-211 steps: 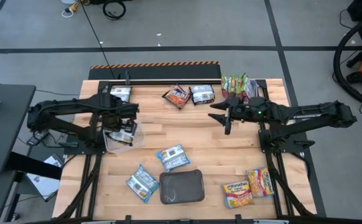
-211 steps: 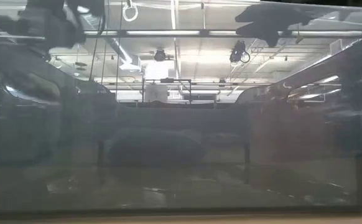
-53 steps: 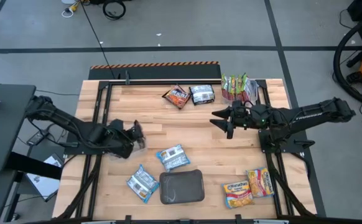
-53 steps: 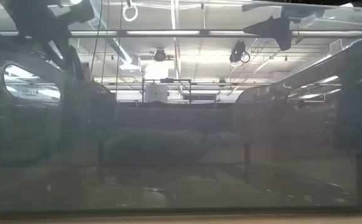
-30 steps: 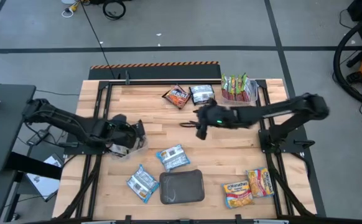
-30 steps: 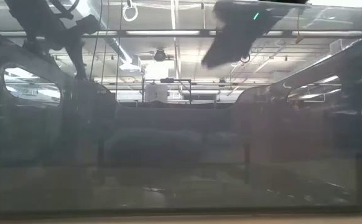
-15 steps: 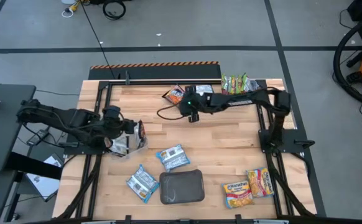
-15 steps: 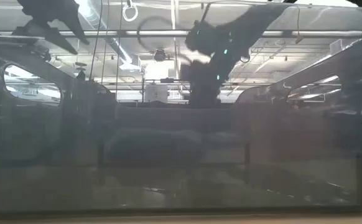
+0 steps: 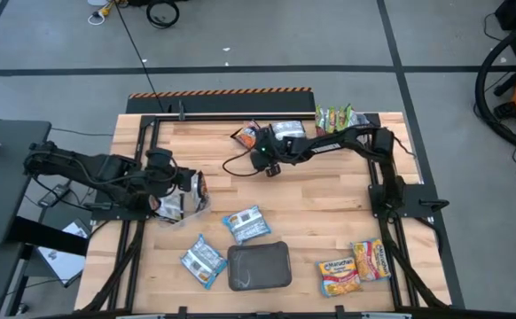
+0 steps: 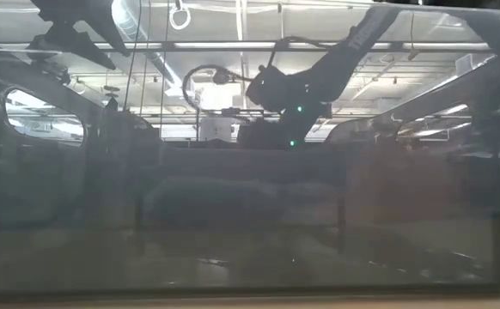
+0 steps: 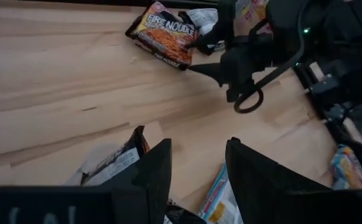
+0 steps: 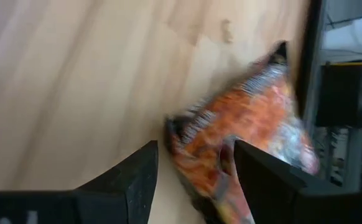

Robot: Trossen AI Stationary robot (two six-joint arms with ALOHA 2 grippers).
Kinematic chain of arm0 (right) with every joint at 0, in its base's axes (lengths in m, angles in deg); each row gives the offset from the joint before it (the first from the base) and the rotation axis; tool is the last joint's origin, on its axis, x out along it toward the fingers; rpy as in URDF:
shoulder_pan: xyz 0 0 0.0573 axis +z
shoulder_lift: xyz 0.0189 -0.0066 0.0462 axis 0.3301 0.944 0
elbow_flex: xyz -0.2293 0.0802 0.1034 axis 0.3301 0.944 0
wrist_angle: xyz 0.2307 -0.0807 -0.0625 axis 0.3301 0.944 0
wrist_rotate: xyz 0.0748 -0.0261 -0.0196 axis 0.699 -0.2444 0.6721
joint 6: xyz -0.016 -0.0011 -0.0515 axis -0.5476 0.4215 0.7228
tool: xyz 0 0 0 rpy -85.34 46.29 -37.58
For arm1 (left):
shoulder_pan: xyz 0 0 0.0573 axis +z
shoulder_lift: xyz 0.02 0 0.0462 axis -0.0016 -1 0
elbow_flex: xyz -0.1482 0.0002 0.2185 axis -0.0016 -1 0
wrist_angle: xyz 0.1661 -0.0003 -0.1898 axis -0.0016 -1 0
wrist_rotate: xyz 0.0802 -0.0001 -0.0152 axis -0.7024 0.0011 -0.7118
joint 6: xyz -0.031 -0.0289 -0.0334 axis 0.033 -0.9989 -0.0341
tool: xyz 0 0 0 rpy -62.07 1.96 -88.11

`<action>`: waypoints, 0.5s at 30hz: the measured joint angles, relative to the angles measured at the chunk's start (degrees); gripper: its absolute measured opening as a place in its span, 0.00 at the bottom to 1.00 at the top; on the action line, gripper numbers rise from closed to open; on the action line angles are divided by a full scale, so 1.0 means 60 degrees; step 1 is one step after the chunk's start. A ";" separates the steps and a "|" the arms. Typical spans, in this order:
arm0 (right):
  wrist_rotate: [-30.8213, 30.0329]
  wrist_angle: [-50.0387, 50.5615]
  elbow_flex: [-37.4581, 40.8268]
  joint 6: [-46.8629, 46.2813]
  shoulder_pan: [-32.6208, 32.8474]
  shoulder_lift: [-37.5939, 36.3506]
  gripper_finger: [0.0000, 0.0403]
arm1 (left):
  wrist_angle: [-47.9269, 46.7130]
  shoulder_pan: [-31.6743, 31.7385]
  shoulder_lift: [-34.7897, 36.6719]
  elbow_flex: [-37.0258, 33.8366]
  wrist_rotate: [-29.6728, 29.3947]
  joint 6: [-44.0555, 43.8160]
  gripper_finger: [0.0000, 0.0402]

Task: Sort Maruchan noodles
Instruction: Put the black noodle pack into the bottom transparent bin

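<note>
A dark red-brown Fire Noodle packet lies flat at the table's far middle, with a silver-blue one beside it. My right gripper hovers open over the red-brown packet's near end, one finger on either side. My left gripper is open and holds nothing. It stands at the table's left over a clear tub that holds a dark packet. Two blue-white packets lie flat near the middle. Two yellow-orange ones lie at the near right.
A dark grey tray sits at the near middle. A clear tub with green packets stands at the far right corner. The low view looks through a dark see-through wall and shows only the arms' outlines.
My right gripper has swung from the table's right half toward the far middle and has come down over the dark red-brown packet. The packet at the table's far left has moved into the clear tub at the left.
</note>
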 joint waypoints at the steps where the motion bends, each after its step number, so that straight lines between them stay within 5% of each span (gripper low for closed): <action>1: 0.0081 -0.0043 0.0000 0.0006 0.0000 0.0110 0.53 | 0.0000 0.0000 -0.0010 -0.0004 0.0008 0.0076 0.39; 7: -0.0084 -0.0167 -0.0018 -0.0638 0.0043 0.0297 0.43 | 0.0022 0.0000 0.0004 -0.0002 -0.0059 0.0280 0.39; 15: 0.0120 -0.0590 0.0000 -0.2186 0.0062 0.0195 0.12 | 0.0470 0.0000 0.0008 -0.0004 -0.0061 0.1728 0.39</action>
